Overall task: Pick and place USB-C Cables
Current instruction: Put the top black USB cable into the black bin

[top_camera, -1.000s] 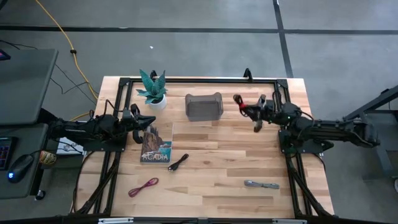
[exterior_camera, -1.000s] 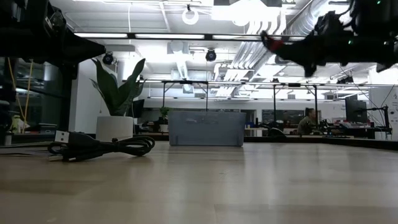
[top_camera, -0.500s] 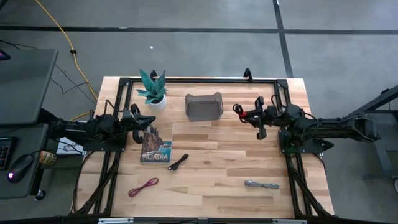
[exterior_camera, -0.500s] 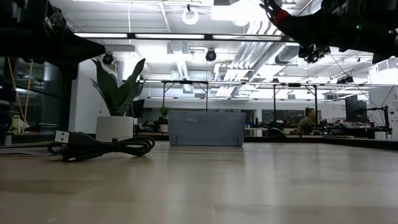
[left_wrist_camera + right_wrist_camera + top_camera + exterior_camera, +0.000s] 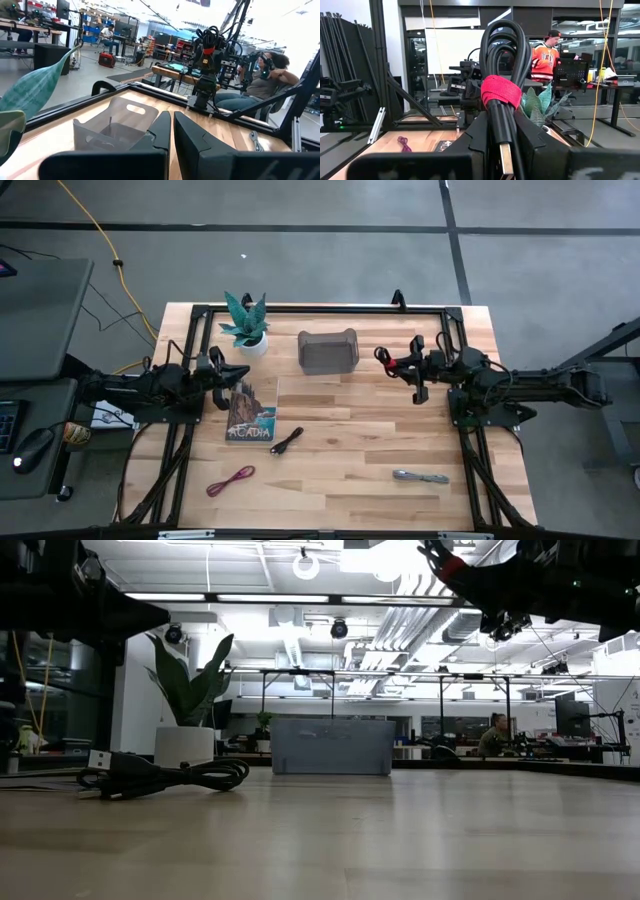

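Red-and-black cable [image 5: 502, 90] stands clamped upright in the right hand [image 5: 502, 145].

Compared with a second ago, the right gripper [image 5: 400, 364] sits lower in the high view and higher in the low view, raised above the surface [image 5: 350, 430] with the red-and-black cable [image 5: 385, 360]. Since half a second ago, nothing differs.

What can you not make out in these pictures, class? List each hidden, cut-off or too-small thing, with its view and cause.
- grey bin interior: low view shows only its wall.
- silver-grey cable and dark red cable: connectors too small in the high view.
- right gripper: low view cuts it at the top edge.
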Controlling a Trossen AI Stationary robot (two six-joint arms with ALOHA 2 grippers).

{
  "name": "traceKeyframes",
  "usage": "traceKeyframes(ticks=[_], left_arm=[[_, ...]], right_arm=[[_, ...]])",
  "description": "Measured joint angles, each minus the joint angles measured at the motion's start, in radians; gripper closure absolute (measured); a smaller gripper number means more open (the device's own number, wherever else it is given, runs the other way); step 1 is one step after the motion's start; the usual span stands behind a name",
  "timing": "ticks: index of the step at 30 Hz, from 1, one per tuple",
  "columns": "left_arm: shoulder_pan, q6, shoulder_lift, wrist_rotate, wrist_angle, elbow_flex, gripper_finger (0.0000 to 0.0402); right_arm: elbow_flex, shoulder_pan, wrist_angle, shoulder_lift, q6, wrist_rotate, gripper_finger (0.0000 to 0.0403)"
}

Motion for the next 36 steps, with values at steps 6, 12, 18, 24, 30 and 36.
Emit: traceKeyframes(ticks=[6,12,18,24,30,36], left_arm=[[0.000,0.000,0.025,0.013,0.146,0.000,0.0388],[0.000,0.015,0.206,0.029,0.320,0.000,0.0330],[0.000,0.016,0.484,0.020,0.607,0.000,0.0251],[-0.002,0.017,0.734,0.039,0.691,0.095,0.0204],[-0.021,0.068,0.989,0.043,0.733,0.243,0.0186],[-0.036,0.136,1.222,0.043,0.858,0.351,0.0186]], right_arm=[[0.000,0.000,0.005,0.007,0.048,0.017,0.0368],[0.057,0.005,0.022,0.120,0.084,0.054,0.0368],[0.199,0.052,0.022,0.353,0.068,0.071,0.0368],[0.355,0.074,0.022,0.565,0.059,0.116,0.0368],[0.466,0.099,0.024,0.711,0.059,0.116,0.0368],[0.511,0.138,0.100,0.805,0.057,0.116,0.0368]])
